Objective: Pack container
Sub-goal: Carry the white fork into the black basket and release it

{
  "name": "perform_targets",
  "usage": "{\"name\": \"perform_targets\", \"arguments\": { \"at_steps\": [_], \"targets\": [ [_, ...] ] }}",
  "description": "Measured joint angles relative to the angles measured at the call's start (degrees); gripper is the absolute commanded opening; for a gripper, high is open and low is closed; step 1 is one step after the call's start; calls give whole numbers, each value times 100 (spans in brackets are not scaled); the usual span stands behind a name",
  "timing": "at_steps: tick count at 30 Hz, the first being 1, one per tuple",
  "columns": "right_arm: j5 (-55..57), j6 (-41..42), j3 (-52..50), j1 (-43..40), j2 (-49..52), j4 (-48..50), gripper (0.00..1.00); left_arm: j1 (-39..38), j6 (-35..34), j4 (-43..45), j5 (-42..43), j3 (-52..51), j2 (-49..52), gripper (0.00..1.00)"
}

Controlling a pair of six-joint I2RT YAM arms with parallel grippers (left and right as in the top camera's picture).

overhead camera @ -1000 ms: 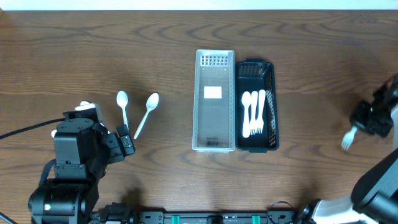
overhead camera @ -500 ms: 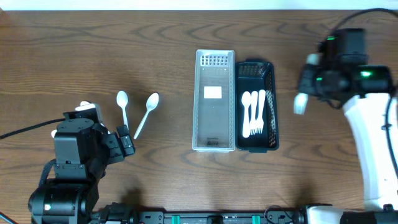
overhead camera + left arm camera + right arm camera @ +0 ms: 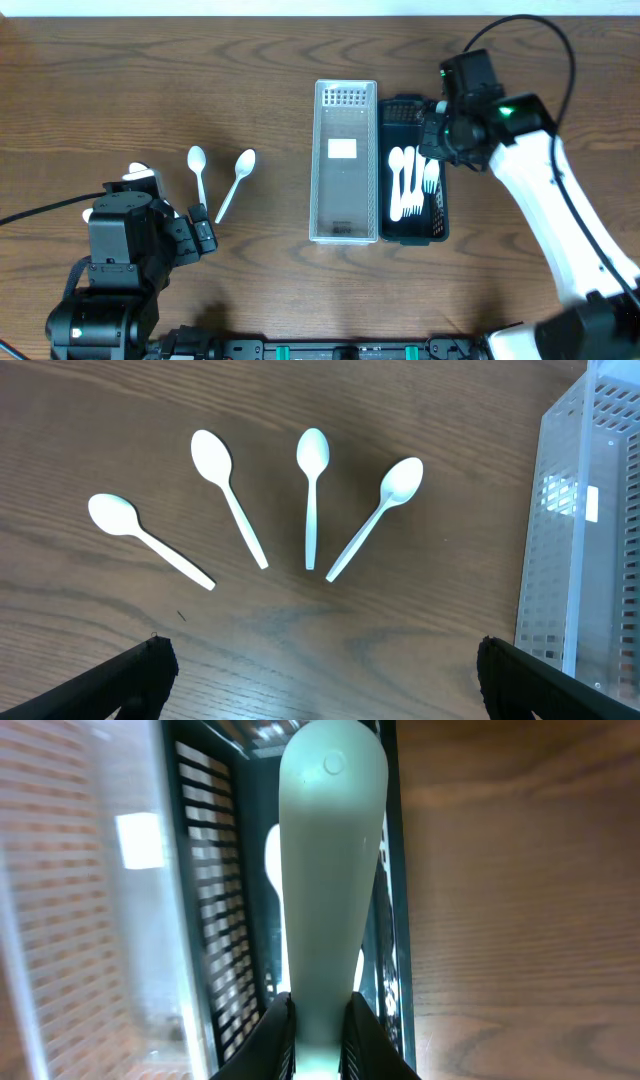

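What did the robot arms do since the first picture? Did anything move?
The right gripper, shut on a white plastic fork, swung in from the far right toward the middle and now holds the fork over the black basket, where other forks lie. Nothing was let go. The left gripper stayed open and still, and the spoons and the clear container did not move.

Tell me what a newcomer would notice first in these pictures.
The right pincer grips a white fork over the black basket, where more white forks lie. Left of the basket stands a clear container, and farther left four white spoons lie fanned out on the wooden table.
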Motion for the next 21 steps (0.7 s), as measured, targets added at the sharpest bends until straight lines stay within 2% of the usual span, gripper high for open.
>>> {"name": "perform_targets", "arguments": {
  "at_steps": [9, 13, 15, 21],
  "targets": [
    [-2, -85, 0, 219, 1279, -9, 8, 0, 0, 0, 0, 0, 0, 98],
    [-11, -114, 0, 326, 1495, 72, 27, 0, 0, 0, 0, 0, 0, 98],
    [-11, -136, 0, 343, 1526, 101, 33, 0, 0, 0, 0, 0, 0, 98],
    [-4, -243, 2, 343, 1526, 306, 40, 0, 0, 0, 0, 0, 0, 98]
  ]
}}
